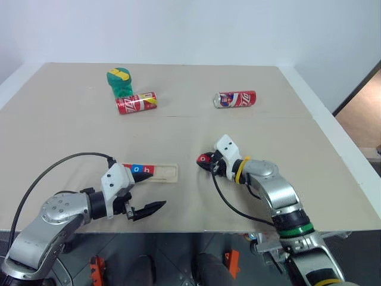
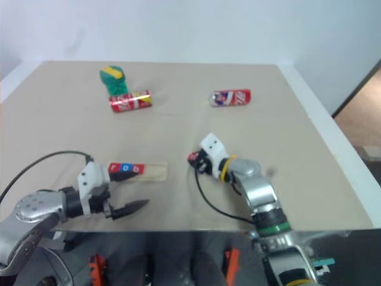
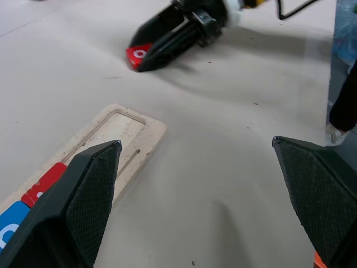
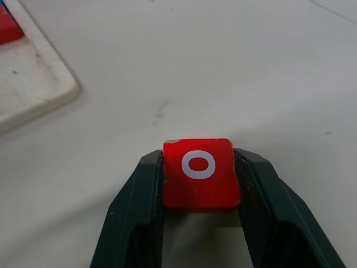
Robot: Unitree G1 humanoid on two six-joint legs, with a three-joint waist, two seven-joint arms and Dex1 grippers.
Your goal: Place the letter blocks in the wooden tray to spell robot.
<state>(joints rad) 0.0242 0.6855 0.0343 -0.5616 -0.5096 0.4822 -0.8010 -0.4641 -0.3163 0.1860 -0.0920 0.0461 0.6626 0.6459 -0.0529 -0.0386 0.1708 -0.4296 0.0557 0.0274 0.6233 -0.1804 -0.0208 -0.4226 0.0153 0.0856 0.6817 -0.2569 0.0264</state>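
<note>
The wooden tray [image 1: 167, 173] lies on the table near its front edge, left of centre. Three letter blocks sit in its left end: a red one [image 1: 128, 168], a blue o [image 1: 137, 170] and a red b [image 1: 147, 172]. My left gripper [image 1: 147, 202] hovers just in front of the tray, open and empty; its wrist view looks over the tray's empty right end [image 3: 120, 134]. Right of the tray, my right gripper [image 1: 204, 159] rests low on the table, shut on a red o block [image 4: 199, 170] clamped between both fingers.
Two red soda cans [image 1: 136, 103] [image 1: 236, 99] lie at the back of the table, with a green and yellow object [image 1: 120, 81] behind the left one. The table's right edge [image 1: 333, 134] runs well to the right of my right arm.
</note>
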